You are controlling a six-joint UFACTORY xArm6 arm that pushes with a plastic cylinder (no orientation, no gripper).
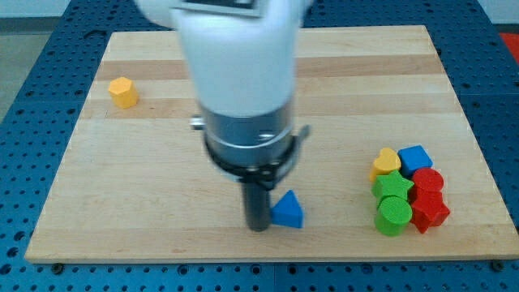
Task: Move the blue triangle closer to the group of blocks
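The blue triangle (288,211) lies on the wooden board (122,178) near the view's bottom, a little right of centre. My tip (258,228) stands right against the triangle's left side. The group of blocks sits at the view's right: a yellow heart (386,162), a blue block (415,157), a green star (392,188), a green cylinder (392,216), a red block (428,181) and a red star (430,211), all packed together. The triangle is well left of the group.
A lone yellow hexagon (123,92) lies at the view's upper left. The arm's white and grey body (239,89) hides the board's middle top. Blue perforated table surrounds the board.
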